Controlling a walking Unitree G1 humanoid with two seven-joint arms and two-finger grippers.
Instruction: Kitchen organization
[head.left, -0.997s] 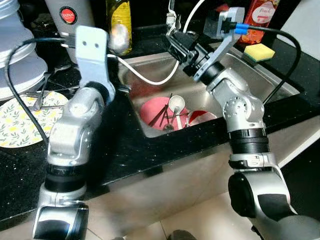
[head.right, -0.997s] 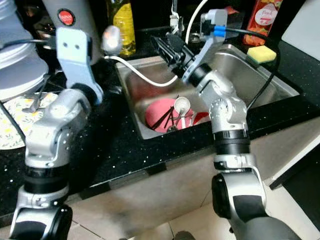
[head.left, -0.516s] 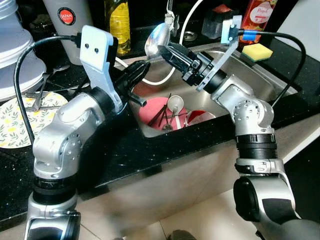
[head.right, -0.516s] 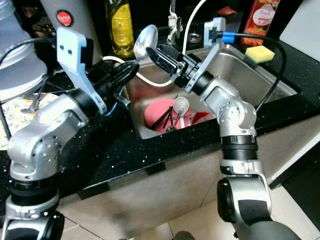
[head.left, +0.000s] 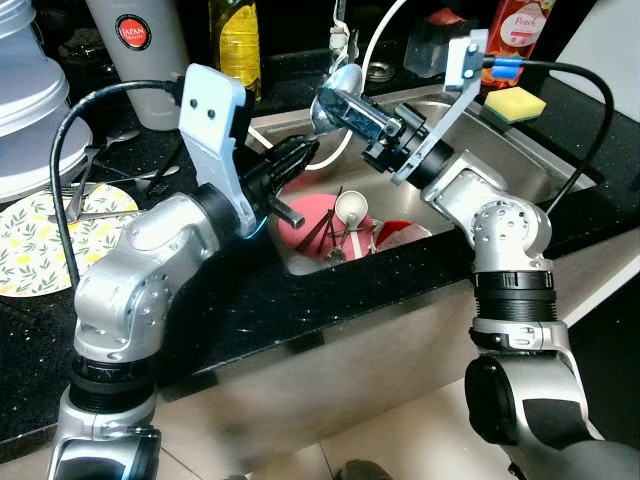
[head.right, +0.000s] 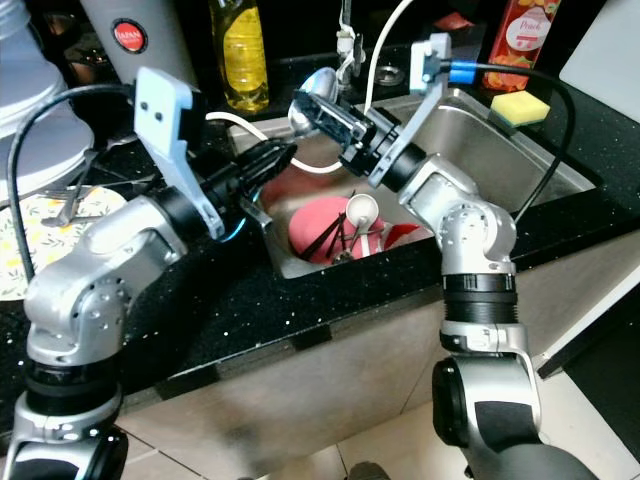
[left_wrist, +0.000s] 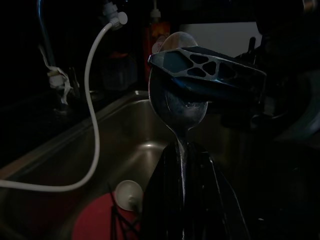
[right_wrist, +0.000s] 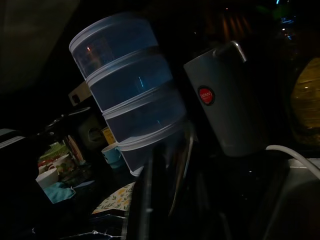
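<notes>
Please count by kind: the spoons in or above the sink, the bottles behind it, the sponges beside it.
Spoons: 2, the large metal spoon in the right gripper, the small white spoon in the steel sink.
Bottles: 2, one clear bottle of yellow liquid, one red labelled bottle.
Sponges: 1, the yellow sponge.
Total: 5.

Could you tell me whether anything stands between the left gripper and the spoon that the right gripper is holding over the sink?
Nothing visible does: the left gripper faces the spoon held in the right gripper.

One sponge (head.left: 517, 103), one oil bottle (head.left: 236, 40) — two spoons (head.left: 338, 82) (head.left: 351, 208), one patterned plate (head.left: 35, 245).
</notes>
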